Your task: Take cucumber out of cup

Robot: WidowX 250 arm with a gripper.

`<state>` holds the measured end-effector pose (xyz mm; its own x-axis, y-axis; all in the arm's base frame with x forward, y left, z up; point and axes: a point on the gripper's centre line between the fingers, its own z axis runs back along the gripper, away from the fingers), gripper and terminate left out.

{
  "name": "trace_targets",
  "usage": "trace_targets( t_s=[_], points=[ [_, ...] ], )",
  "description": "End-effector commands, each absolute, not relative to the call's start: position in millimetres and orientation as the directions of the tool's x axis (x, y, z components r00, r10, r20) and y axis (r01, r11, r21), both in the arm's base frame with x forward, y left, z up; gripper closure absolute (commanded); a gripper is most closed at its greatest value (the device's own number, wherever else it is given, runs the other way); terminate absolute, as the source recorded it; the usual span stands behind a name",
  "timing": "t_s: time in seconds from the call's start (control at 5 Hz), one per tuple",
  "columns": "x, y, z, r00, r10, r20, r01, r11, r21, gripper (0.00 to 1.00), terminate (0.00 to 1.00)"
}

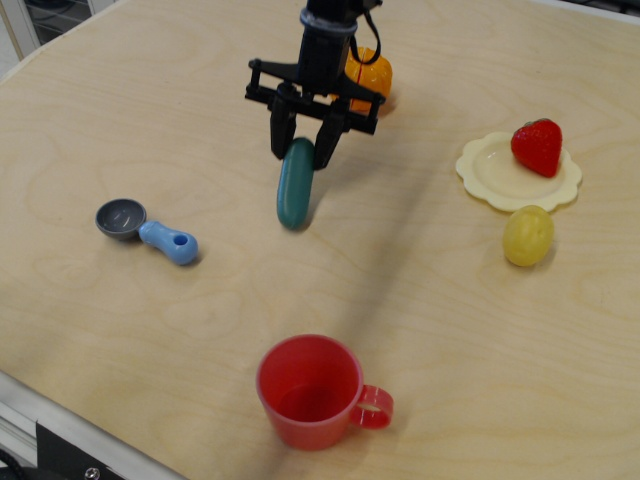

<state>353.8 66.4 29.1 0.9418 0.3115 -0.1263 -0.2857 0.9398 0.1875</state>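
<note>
The dark teal-green cucumber (295,184) hangs nearly upright, tilted a little, with its top end between the black fingers of my gripper (299,147). Its lower end is at or just above the table surface; I cannot tell whether it touches. The gripper is shut on it, far behind the cup. The red cup (311,391) stands upright near the front edge, its ring handle to the right. It is empty.
A grey scoop with a blue handle (147,229) lies at the left. A pale yellow scalloped plate (495,177) with a strawberry (538,146) sits at the right, a yellow ball (527,236) in front of it. An orange object (368,75) is behind the gripper.
</note>
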Motion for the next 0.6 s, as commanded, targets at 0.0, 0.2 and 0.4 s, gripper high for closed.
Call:
trace_targets(
  t_s=[0.0,0.2,0.4],
  points=[
    [363.2,93.9,37.3,0.938,0.338,-0.071,-0.321,0.929,0.185,1.0,0.0],
    [362.6,98.1,38.0,0.928,0.368,-0.059,-0.351,0.917,0.188,1.0,0.0],
    [357.1,98.7,49.5,0.913,0.407,0.014,-0.405,0.902,0.15,0.0,0.0]
  ],
)
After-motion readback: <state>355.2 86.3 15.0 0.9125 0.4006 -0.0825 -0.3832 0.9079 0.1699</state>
